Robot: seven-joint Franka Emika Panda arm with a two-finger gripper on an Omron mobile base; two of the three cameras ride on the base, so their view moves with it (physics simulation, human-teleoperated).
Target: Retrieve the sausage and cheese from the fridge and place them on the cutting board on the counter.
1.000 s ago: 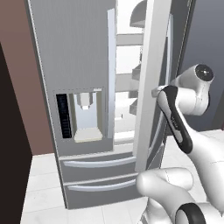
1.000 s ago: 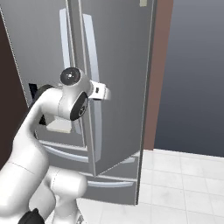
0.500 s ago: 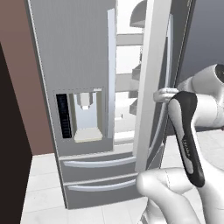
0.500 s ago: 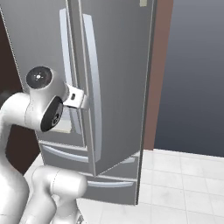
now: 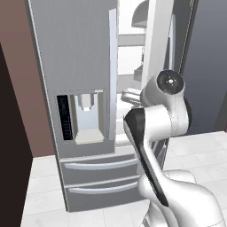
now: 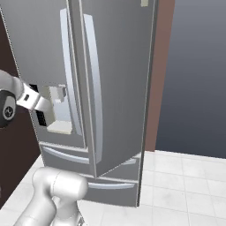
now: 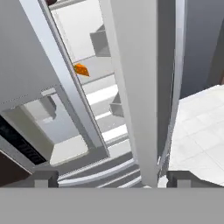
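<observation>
The fridge stands at left in the left base view, its left door shut, with the water dispenser set into that door and two bottom drawers below. To the right of the long vertical handle, the right door stands ajar, showing white shelves in the gap. The white arm rises in front of that gap, its wrist turned toward the opening.

In the right base view, the arm's forearm reaches in from the left edge toward the dispenser side, while the outer face of the right door swings toward the camera, its handle running down the middle. A white tiled floor spreads at right.

In the hand view, the claw is spread wide and holds nothing, its two dark tips set far apart at the bottom, astride the edge of the ajar door. Left of that door edge, through the gap, the cheese lies on a white shelf inside the fridge, well apart from the claw. A grey bin is fixed to the inner side of the ajar door, up and right of the cheese.
</observation>
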